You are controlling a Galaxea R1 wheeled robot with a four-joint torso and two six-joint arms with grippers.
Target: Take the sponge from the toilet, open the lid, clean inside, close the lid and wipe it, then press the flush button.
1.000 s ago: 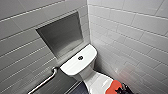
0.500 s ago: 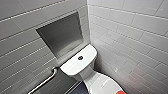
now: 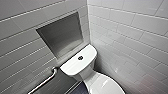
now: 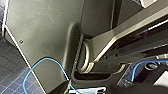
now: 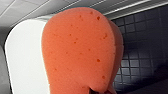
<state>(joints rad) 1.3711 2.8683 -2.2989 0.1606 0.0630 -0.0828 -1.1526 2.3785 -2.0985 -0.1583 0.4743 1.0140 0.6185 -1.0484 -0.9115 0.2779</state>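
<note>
The head camera had kept its framing over the last second, but the orange patch seen earlier at the bottom edge, just beside the lid, had been carried down and away from that spot. Reading from the left, the grey tiled wall [image 3: 17, 50] held a recessed niche [image 3: 61, 35], with a pale grab bar [image 3: 46, 81] slanting below it. Next came the toilet [image 3: 75, 66], its flush button [image 3: 80, 58] set in the middle of the tank top, and the lid [image 3: 106, 86] lying shut. The left wrist camera looked past the robot's own dark plate and a blue cable [image 4: 47, 61] to dark floor tiles [image 4: 10, 67]; whether the left gripper was open or closed could not be told. In the right wrist view the sponge [image 5: 80, 50] loomed in front of the white toilet, resting on nothing. Its near end was squeezed narrow, which read as the right gripper's fingers clamped on it. With the sponge in hand and the lid down, the step looked to be raising the lid. Done well, that would mean keeping the squeeze steady so the soft block did not slip. It would also mean catching the lid at its front lip, not on its glossy top, and swinging it up gently until it leaned on the tank.
</note>
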